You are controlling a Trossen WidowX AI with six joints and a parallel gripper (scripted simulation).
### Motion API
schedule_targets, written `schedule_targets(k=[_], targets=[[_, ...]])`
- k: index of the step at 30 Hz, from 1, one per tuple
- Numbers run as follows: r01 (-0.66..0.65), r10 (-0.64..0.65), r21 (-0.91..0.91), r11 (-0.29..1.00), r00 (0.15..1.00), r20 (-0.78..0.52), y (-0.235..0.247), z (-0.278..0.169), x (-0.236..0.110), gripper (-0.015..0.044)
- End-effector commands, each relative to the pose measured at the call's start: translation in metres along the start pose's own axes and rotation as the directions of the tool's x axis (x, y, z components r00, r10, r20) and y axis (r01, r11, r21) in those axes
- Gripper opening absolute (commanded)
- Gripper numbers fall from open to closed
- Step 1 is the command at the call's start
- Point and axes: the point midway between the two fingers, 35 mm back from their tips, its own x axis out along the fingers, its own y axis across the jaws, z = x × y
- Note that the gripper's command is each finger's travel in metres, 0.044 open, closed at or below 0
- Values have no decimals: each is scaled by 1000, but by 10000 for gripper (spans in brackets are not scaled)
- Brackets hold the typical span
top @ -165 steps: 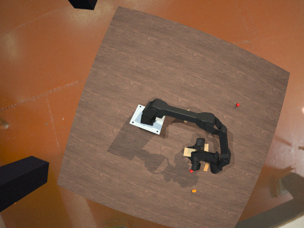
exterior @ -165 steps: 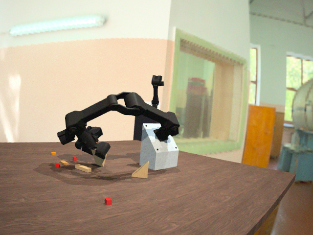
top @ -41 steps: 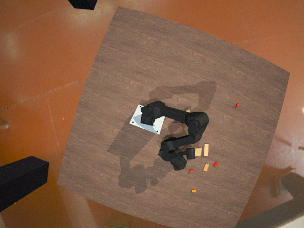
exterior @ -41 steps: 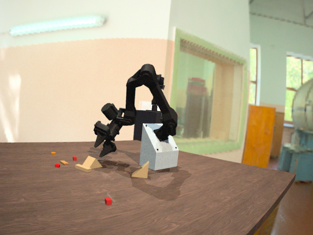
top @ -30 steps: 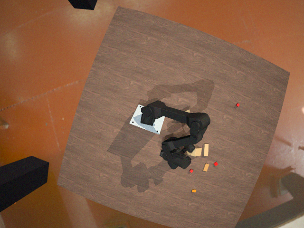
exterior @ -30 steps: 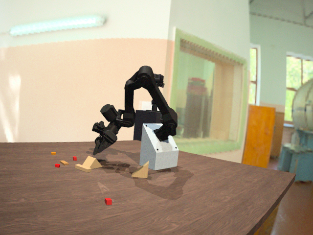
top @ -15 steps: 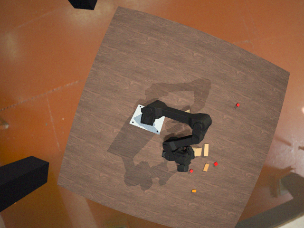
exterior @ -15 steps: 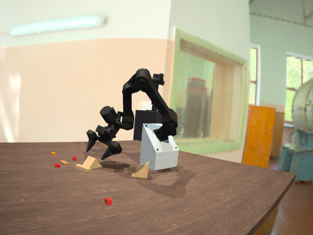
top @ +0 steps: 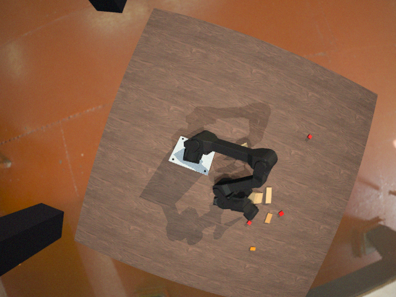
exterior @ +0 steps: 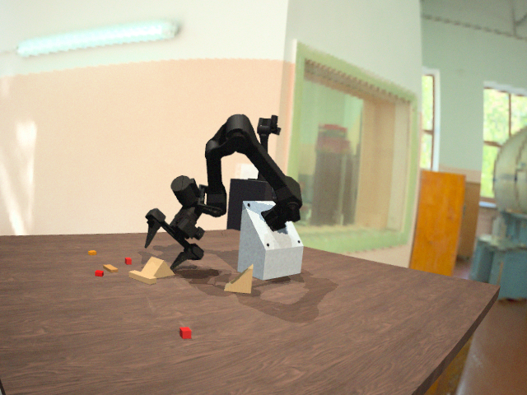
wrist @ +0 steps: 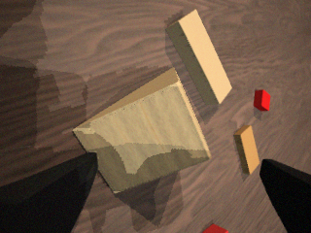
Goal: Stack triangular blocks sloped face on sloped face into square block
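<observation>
One tan triangular block (top: 257,197) (exterior: 156,267) (wrist: 146,131) rests on the table with its sloped face up. My gripper (top: 252,209) (exterior: 160,256) (wrist: 179,163) is open and empty. It hangs tilted just above this block, with one finger on either side and neither touching it. The other triangular block (exterior: 241,281) stands near the white arm base (exterior: 266,250). In the overhead view it (top: 244,145) is mostly hidden under the arm.
A flat tan slab (top: 268,195) (exterior: 142,276) (wrist: 201,58) lies right beside the near block. A small tan bar (top: 268,217) (wrist: 247,148), red cubes (top: 281,213) (top: 249,223) (wrist: 262,98) and an orange cube (top: 252,248) lie close by. Another red cube (exterior: 184,332) lies apart.
</observation>
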Motion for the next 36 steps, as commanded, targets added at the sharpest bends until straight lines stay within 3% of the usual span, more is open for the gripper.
schedule_targets(k=[1,12,21,28,36], targets=[[8,-8,-229,973,1000,1,-2,0,4,440],[10,-25,-735,678,1000,-10,-2,1,13,440],[2,-34,-944,330,999,-9,0,1,21,440],[21,-15,-999,-36,1000,21,7,8,27,440],[46,2,-913,-404,999,49,12,12,32,440]])
